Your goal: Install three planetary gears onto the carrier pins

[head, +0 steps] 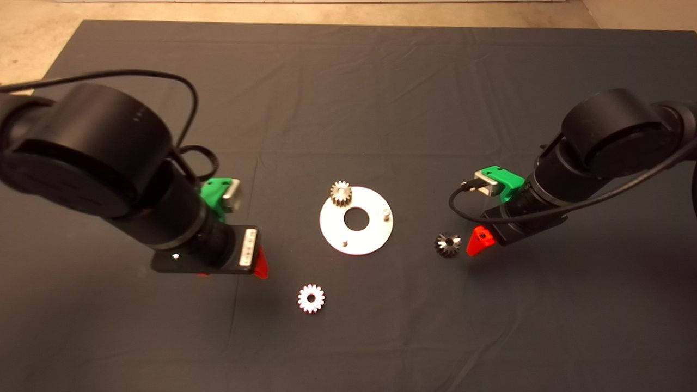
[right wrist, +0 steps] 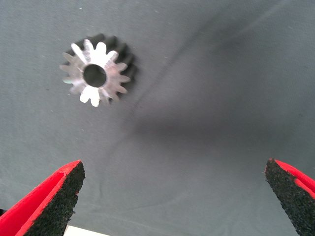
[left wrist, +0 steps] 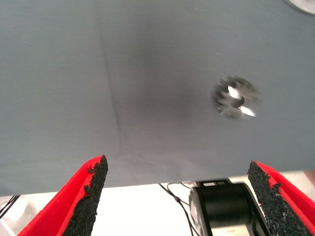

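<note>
Sitting mid-mat (head: 348, 81) is the shiny disc (head: 375, 237) with a big centre hole. One gear (head: 341, 194) is already on the pin at its far rim; the other two pins (head: 386, 213) (head: 344, 243) stand bare. A second gear (head: 311, 298) lies flat between the disc and the mat's near edge, teeth bright, round hole showing. The third gear (head: 447, 244) lies just off the disc's right side, looking darker and tipped a bit in the head view. The left gripper (left wrist: 179, 196) hovers left of the disc with fingers part open and nothing between them. The right gripper (right wrist: 172, 201) hangs just beside the third gear, wide open and empty, the gear (right wrist: 97, 73) lying off to one side beyond its fingertips. Plenty of bare mat toward the far edge and both near corners.
</note>
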`<state>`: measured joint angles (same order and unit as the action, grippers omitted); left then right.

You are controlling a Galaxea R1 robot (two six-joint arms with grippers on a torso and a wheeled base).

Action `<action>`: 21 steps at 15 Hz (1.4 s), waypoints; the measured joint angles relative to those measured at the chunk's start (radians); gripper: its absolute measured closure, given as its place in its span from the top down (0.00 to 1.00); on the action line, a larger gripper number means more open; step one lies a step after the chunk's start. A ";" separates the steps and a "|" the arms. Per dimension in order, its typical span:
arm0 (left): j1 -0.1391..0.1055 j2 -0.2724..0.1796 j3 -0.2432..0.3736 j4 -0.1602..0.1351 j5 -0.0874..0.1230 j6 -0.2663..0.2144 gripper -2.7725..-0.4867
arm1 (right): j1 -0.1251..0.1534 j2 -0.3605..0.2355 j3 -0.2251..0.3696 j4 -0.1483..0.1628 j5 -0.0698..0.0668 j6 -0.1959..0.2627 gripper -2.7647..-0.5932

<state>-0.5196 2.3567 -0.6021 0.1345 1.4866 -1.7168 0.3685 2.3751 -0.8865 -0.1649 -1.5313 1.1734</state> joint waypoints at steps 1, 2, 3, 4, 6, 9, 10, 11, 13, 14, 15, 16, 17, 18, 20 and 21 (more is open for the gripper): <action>0.000 -0.003 0.002 0.000 0.000 0.000 0.67 | -0.003 0.008 -0.006 0.000 -0.002 -0.002 0.98; 0.001 -0.006 0.002 0.000 0.004 0.000 0.67 | -0.003 0.024 -0.018 0.000 -0.003 -0.003 0.98; 0.000 -0.004 0.002 -0.001 0.006 0.000 0.67 | -0.003 0.043 -0.030 -0.002 0.002 -0.006 0.98; 0.001 0.002 0.002 -0.001 0.008 -0.002 0.67 | -0.003 0.056 -0.036 -0.002 0.009 -0.007 0.98; 0.001 0.017 0.034 0.000 0.006 -0.051 0.67 | -0.003 0.063 -0.053 -0.003 0.003 -0.007 0.98; 0.001 0.017 0.116 0.014 0.006 -0.152 0.67 | -0.003 0.113 -0.087 -0.003 -0.007 -0.007 0.98; 0.001 0.017 0.140 0.020 0.006 -0.166 0.67 | -0.003 0.144 -0.103 -0.003 -0.003 -0.010 0.98; 0.001 0.017 0.151 0.036 0.007 -0.197 0.67 | -0.003 0.167 -0.113 -0.003 0.008 -0.014 0.98; 0.006 0.021 0.165 0.115 0.007 -0.253 0.67 | -0.003 0.177 -0.131 -0.003 0.008 -0.014 0.98; 0.017 0.029 0.170 0.154 0.008 -0.269 0.67 | -0.003 0.177 -0.140 -0.003 0.003 -0.015 0.98; 0.032 0.039 0.175 0.185 0.007 -0.281 0.67 | -0.003 0.177 -0.146 -0.003 -0.001 -0.019 0.98; 0.050 0.046 0.178 0.209 0.006 -0.284 0.67 | -0.003 0.183 -0.149 -0.003 -0.002 -0.022 0.98; 0.060 0.051 0.179 0.224 0.006 -0.286 0.67 | -0.003 0.188 -0.150 -0.003 -0.001 -0.024 0.98; 0.062 0.060 0.179 0.237 0.008 -0.287 0.67 | -0.003 0.193 -0.150 -0.003 0.000 -0.025 0.98; 0.070 0.096 0.178 0.245 0.010 -0.288 0.67 | -0.003 0.198 -0.150 -0.003 0.003 -0.029 0.98; 0.087 0.109 0.178 0.260 0.005 -0.287 0.67 | -0.003 0.198 -0.150 -0.003 0.003 -0.030 0.98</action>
<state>-0.4321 2.4655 -0.4238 0.3946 1.4917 -2.0043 0.3655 2.5732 -1.0366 -0.1683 -1.5287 1.1438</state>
